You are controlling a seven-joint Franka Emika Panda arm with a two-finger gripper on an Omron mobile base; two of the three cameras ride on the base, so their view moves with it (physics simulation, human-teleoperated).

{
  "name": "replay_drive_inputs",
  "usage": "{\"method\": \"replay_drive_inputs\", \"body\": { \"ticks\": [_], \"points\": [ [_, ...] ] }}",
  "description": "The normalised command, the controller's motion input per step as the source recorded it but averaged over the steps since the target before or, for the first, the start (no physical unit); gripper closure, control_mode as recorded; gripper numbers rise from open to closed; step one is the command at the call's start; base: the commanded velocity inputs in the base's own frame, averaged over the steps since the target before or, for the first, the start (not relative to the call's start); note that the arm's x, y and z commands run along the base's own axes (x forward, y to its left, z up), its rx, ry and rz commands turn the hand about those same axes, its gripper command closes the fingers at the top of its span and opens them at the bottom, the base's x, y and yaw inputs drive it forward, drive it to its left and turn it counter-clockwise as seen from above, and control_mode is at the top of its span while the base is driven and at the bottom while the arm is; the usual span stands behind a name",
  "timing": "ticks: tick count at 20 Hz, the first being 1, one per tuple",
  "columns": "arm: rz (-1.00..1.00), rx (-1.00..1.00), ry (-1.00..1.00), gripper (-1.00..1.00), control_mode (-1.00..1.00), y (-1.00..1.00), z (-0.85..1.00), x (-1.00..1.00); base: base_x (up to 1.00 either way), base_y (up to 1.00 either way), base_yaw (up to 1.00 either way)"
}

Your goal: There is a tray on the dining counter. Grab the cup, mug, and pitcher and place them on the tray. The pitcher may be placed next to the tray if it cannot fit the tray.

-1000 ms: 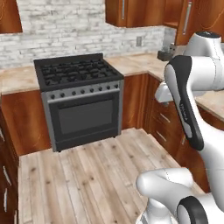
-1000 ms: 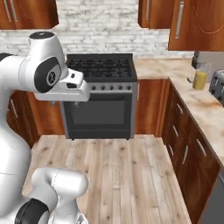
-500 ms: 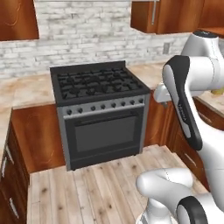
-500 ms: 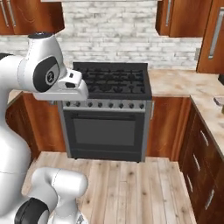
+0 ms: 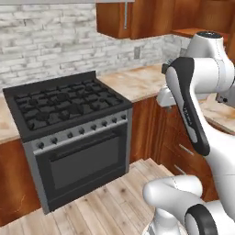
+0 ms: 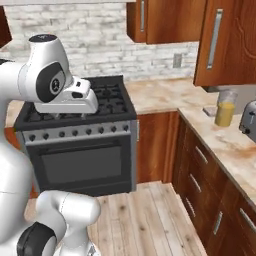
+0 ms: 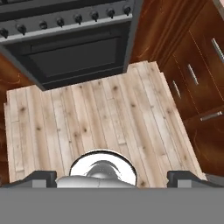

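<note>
Honestly the biggest worry right now is the stove [image 5: 69, 137], that big black range filling the left half of the left base view and the left half of the right base view. The arm [image 6: 47, 80] is folded up high and tucked close, with the hand sticking out right over the front edge of the cooktop in the right base view. If the base turns or rolls toward the counter with the arm parked like that, I'd guess the elbow or hand could clip the range or the wood cabinets [image 6: 210, 165] on the right.

Next risk: the pitcher [image 6: 225, 107]. It sits at the right of the right base view, on the beige counter [image 6: 220, 145], just beside a silver toaster [image 6: 248, 121] at the frame edge. It's glass with amber liquid, so a sloppy sideways approach could tip it or knock it into the toaster. Reaching it from here looks like a long stretch too.

The gripper [image 7: 112, 177] points straight down at the plank floor [image 7: 100, 113], fingers spread fully apart and holding nothing; their dark tips sit at the bottom left and bottom right of the hand view.

I can't spot the tray, cup or mug from here.
</note>
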Motion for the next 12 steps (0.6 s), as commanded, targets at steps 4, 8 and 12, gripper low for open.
{"method": "replay_drive_inputs", "body": {
  "ticks": [4, 8, 12],
  "points": [
    [0.00, 0.00, 0.00, -1.00, 1.00, 0.00, 0.00, 0.00, 0.29, 0.03, -0.59],
    [0.00, 0.00, 0.00, -1.00, 1.00, 0.00, 0.00, 0.00, 0.29, 0.13, -0.59],
    [0.00, 0.00, 0.00, -1.00, 1.00, 0.00, 0.00, 0.00, 0.27, 0.26, -0.55]
  ]
}}
